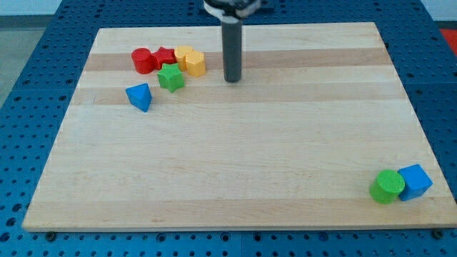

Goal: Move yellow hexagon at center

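While our rod hangs over the board [235,178], my tip [232,80] touches nothing, sitting just right of the yellow hexagon [195,63], holding nothing.

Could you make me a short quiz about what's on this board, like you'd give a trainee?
1. True or false: my tip touches the yellow hexagon.
2. Which block lies against the blue cube near the view's bottom right? A) red cylinder B) green cylinder C) blue pyramid
3. Fill in: the green star sits just below the red ____.

Key:
1. False; my tip stands apart, to the hexagon's right.
2. B, the green cylinder.
3. Star.
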### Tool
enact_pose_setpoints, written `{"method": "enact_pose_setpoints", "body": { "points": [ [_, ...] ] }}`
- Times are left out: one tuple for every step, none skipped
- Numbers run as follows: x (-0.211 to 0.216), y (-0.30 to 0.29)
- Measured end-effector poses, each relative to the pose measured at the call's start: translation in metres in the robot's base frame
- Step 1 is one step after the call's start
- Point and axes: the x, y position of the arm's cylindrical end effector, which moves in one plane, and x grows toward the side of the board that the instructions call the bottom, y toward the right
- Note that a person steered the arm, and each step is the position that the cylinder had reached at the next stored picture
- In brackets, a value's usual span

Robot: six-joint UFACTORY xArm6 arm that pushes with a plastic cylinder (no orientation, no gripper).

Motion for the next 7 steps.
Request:
{"method": "enact_pose_setpoints", "body": {
  "points": [
    [-0.053,0.000],
    [-0.089,-0.044],
    [-0.081,-0.098],
    [-0.043,-0.097],
    [-0.012,-0.058],
    [0.013,-0.018],
    [0.047,0.010]
  ]
}}
